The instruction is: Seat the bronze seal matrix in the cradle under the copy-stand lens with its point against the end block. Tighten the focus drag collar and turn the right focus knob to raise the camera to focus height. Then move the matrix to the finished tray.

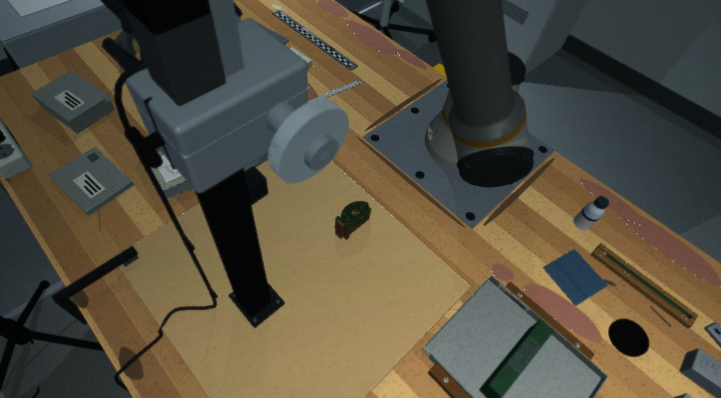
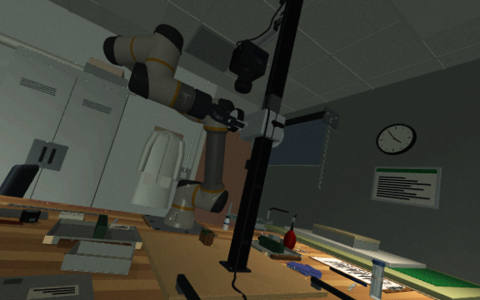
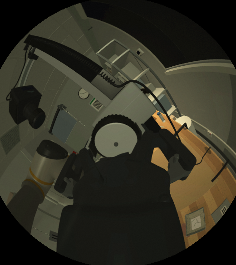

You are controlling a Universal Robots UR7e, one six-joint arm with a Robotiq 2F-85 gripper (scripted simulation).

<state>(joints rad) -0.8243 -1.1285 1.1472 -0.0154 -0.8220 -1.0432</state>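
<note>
The pale, ribbed right focus knob (image 3: 116,143) on the grey carriage of the copy stand is not held by my open gripper (image 3: 119,145), high on the black column (image 2: 261,137). The same knob (image 1: 308,141) juts out over the tan baseboard. The camera (image 2: 247,62) hangs from the column above the carriage. Far below, the bronze seal matrix (image 1: 352,218) sits in the small cradle on the baseboard. The grey finished tray (image 1: 513,354) with a green insert lies at the bench's near right corner.
A second grey tray (image 2: 98,254) lies on the bench beside the first. The arm's base plate (image 1: 457,157) is bolted behind the baseboard. A small white bottle (image 1: 590,212), a blue cloth (image 1: 574,276) and a round hole (image 1: 628,337) lie to the right. A black cable (image 1: 159,213) trails down the column.
</note>
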